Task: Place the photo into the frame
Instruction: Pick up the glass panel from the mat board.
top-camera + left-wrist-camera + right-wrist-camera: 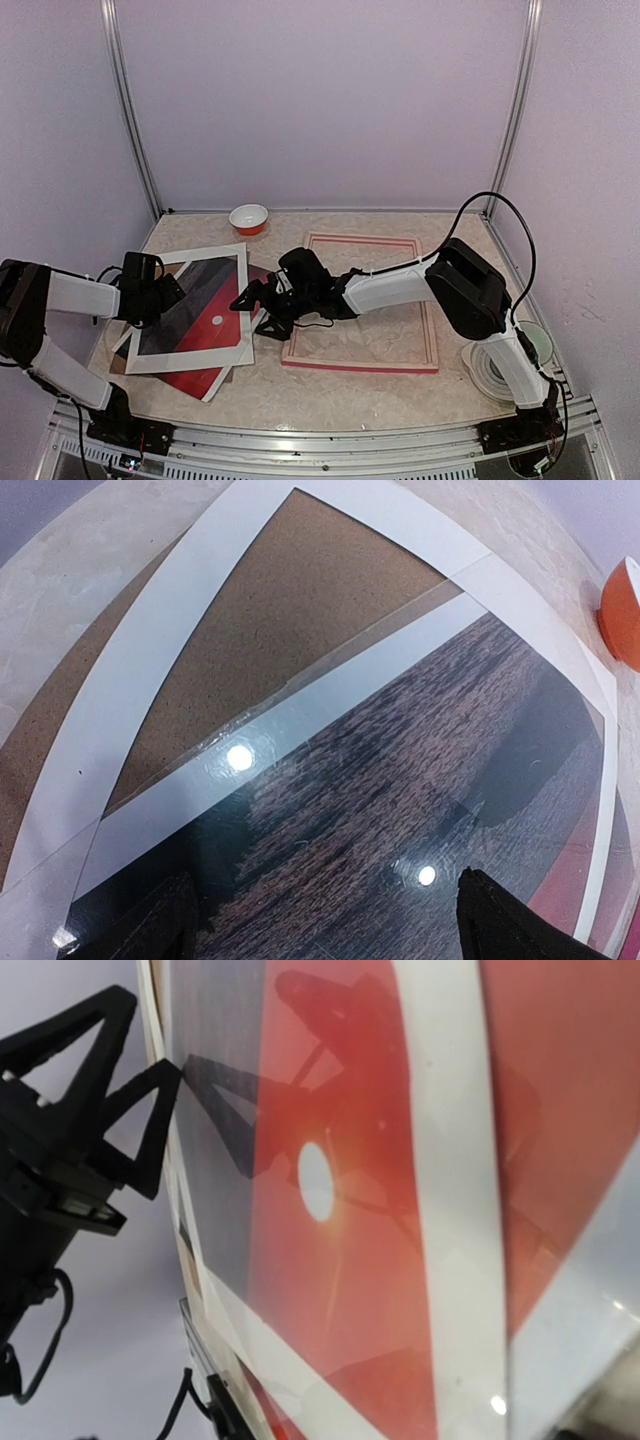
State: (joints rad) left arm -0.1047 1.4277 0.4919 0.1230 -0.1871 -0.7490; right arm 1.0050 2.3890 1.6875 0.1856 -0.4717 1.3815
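Red sunset photo (pixel 200 295) (small white sun, dark water) flat and askew, just left of the flat pink frame (pixel 360 364)

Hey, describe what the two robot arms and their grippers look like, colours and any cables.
The left arm and right arm have white shells with bulky black joints. The left gripper and right gripper are black, with triangular skeleton fingers. A thin black cable loops off the right arm.

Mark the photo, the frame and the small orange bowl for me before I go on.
photo (pixel 205 300): top view, on the dark water area of the print.
frame (pixel 360 366): top view, on its near pink rail.
orange bowl (pixel 249 218): top view, on its white inside.
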